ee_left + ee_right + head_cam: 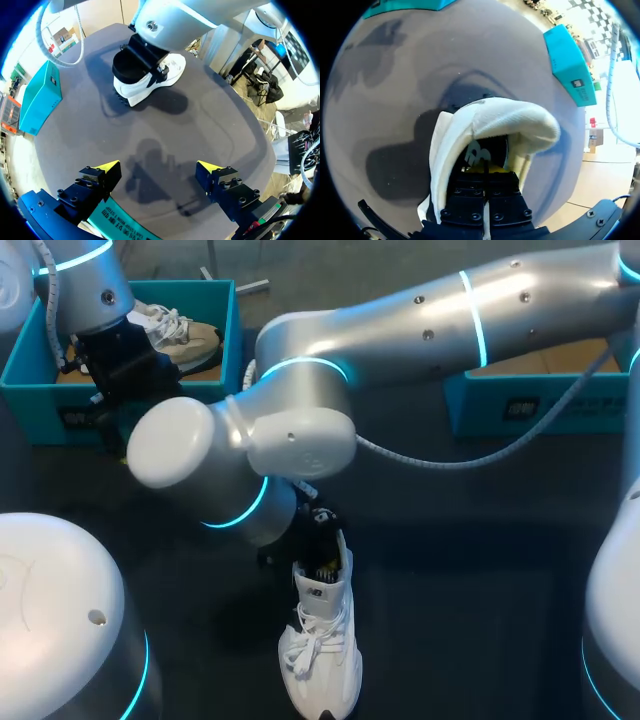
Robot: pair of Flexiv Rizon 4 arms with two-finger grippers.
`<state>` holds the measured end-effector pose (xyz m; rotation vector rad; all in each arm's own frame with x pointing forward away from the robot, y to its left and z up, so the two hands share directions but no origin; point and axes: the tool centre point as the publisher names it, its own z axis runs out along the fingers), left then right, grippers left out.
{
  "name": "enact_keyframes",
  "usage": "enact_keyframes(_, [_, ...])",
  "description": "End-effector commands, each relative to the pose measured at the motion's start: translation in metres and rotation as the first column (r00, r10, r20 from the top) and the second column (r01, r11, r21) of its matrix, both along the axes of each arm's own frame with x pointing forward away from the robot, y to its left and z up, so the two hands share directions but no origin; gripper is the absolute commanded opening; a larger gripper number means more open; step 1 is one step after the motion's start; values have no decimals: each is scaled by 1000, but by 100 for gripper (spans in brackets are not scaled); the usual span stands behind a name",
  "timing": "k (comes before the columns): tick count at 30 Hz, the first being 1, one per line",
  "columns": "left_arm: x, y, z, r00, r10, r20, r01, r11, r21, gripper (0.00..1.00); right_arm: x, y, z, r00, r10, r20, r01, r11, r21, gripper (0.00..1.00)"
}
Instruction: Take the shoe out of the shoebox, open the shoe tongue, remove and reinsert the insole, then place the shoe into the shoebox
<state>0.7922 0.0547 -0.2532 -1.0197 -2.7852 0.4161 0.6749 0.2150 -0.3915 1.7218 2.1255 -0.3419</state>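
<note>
Right gripper [487,172] is sitting inside the shoe [490,117] opening, fingers pressed together; any pinched part is hidden. Its arm is bending steeply down. Left gripper [157,167], spread wide and empty, is hovering over the shoebox [120,222] rim, well apart from the shoe.

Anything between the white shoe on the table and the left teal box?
Yes. The left arm hangs over the left teal box, left gripper open, and a beige shoe lies inside it. The right arm bends across the table between the white shoe and that box.
</note>
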Motion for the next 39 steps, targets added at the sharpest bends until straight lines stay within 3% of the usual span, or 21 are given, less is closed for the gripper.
enact_keyframes(1, [-1, 0, 0, 1000, 1, 2, -1, 1000, 2, 100, -3, -1, -7, 763, -603, 232, 568, 797, 204, 0])
enact_keyframes(4, [-1, 0, 0, 1000, 1, 2, -1, 1000, 2, 100, -5, 1, -4, 767, -598, 232, 553, 800, 232, 0])
enact_keyframes(11, [-1, 0, 0, 1000, 1, 2, -1, 1000, 2, 100, -11, 0, 34, 745, -585, 322, 542, 811, 218, 0])
enact_keyframes(15, [-1, 0, 0, 1000, 1, 2, -1, 1000, 2, 100, -11, -5, 42, 735, -584, 344, 548, 811, 206, 0])
enact_keyframes(25, [-1, 0, 0, 1000, 1, 2, -1, 1000, 2, 100, -5, -7, 23, 735, -605, 306, 562, 796, 225, 0])
enact_keyframes(39, [-1, 0, 0, 1000, 1, 2, -1, 1000, 2, 100, -7, -16, 1, 694, -664, 277, 631, 747, 211, 0])
